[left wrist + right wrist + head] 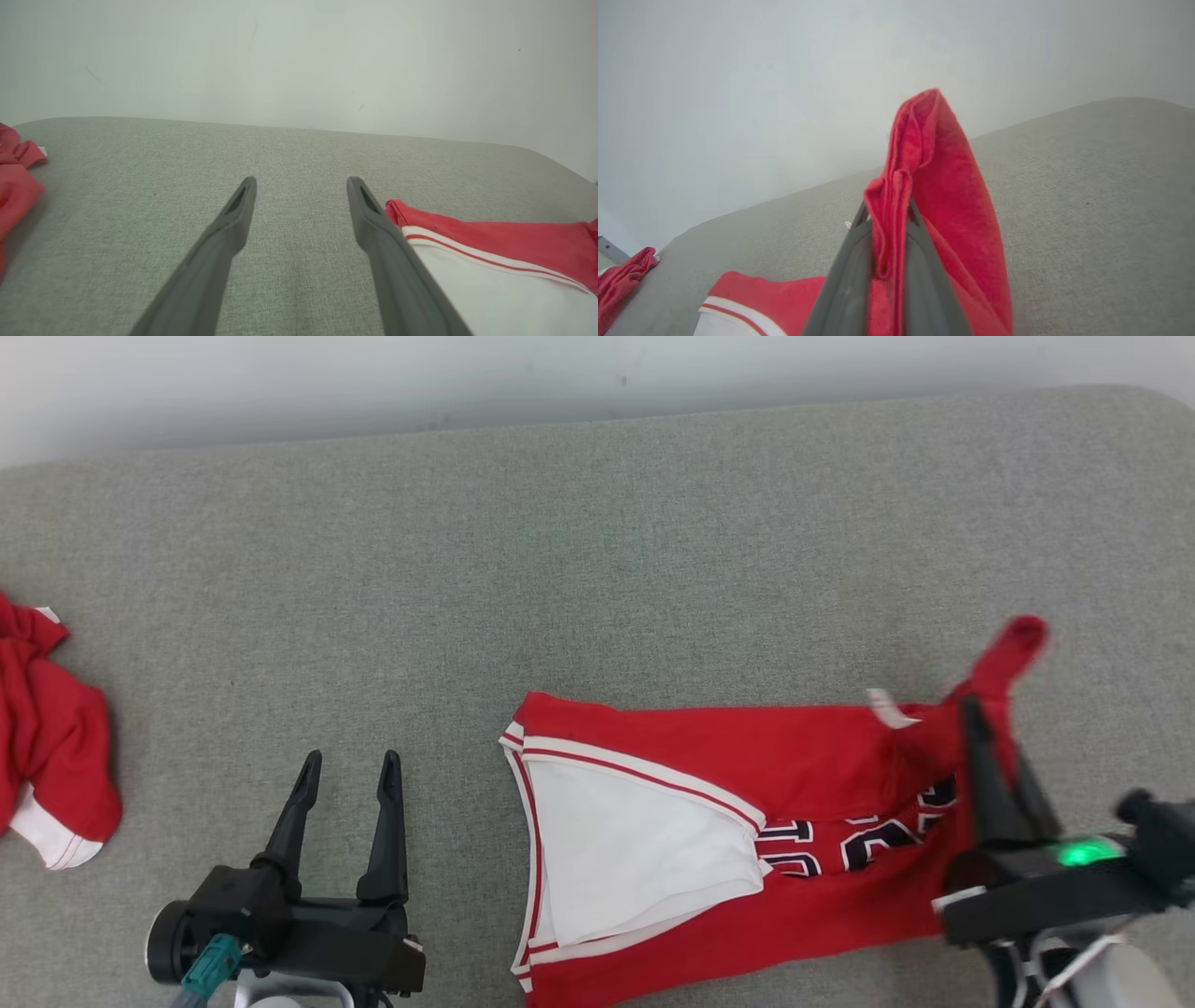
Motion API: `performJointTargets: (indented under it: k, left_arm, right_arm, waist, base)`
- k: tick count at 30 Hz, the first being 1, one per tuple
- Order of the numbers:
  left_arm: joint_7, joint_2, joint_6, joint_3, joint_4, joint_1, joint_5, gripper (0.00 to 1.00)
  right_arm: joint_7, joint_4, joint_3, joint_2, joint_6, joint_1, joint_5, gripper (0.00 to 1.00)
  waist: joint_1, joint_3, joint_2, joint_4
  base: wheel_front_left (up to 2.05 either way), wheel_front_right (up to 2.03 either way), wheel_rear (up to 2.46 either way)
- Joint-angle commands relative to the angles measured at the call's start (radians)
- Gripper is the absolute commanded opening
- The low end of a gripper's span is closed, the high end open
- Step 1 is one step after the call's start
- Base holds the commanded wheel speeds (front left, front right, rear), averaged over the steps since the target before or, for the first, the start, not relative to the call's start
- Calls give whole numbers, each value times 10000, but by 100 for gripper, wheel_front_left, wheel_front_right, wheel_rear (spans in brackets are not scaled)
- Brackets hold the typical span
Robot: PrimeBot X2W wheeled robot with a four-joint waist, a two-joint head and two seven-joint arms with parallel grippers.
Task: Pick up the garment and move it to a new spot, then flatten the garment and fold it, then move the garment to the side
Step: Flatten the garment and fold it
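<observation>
The grey padded surface [597, 569] is seen stretching wide under both arms. The garment [822, 761], a red jersey with white trim and dark numerals, is laid on its near right part, mostly flat, with a white panel showing at its left end. A second red garment [47, 747] is bunched at the far left edge, well apart.

The right gripper [991, 739] is clamped nearly shut on a narrow red fold [924, 140] at the jersey's right end. That fold is raised off the surface and stands up past the fingertips. The left gripper [352, 761] is held wide open with nothing in it, low over bare surface beside the jersey's trimmed edge.

Folding seems to be in hand. With one thin fold pinched, a slow, steady lift is called for so the cloth is not tugged free. The hem is best carried clear before any sideways travel, or it may be dragged into creases. The trimmed edge could well be taken by the left gripper to steady the cloth.
</observation>
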Motion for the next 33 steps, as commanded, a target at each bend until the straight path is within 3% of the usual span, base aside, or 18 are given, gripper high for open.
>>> performJointTargets:
  k: [1, 6, 16, 28, 29, 30, 31, 33]
  left_arm:
    - [-75, 33, -41, 13, 39, -42, 14, 100]
    - [-76, 30, -47, -45, 84, -168, 9, 100]
    - [-80, -166, -123, -201, 179, -265, -42, 100]
    - [-84, -263, -187, -180, 276, -253, 28, 100]
    - [-85, -269, -193, -174, 283, -241, 36, 100]
    - [-85, -278, -201, -171, 292, -224, 41, 100]
    - [-85, -288, -210, -167, 292, -206, 48, 100]
    - [-85, -301, -236, -161, 290, -179, 64, 100]
  right_arm:
    - [99, -206, 254, 86, -3, 28, -143, 0]
    - [413, -1022, 1776, 564, -3, -369, -346, 0]
    - [288, 284, 4529, 1421, -2, -1200, 147, 0]
    - [-84, 1952, 5623, 1571, -2, -1794, 823, 2]
    - [-38, 2143, 5633, 1582, -2, -1799, 861, 34]
    - [45, 2296, 5677, 1595, -2, -1831, 878, 55]
    - [7, 2341, 5706, 1671, -2, -1874, 966, 100]
    - [-53, 2418, 5800, 1741, -2, -1904, 1119, 100]
  waist:
    - [0, 8, 0, 0]
    - [0, 33, 0, 86]
    - [0, 106, 0, 590]
    - [0, 127, 0, 799]
    - [0, 123, 0, 799]
    - [0, 114, 0, 798]
    - [0, 119, 0, 793]
    - [0, 112, 0, 789]
  base:
    - [0, 0, 0]
    - [0, 0, 0]
    - [0, 0, 0]
    - [0, 0, 0]
    - [0, 0, 0]
    - [0, 0, 0]
    - [0, 0, 0]
    - [0, 0, 0]
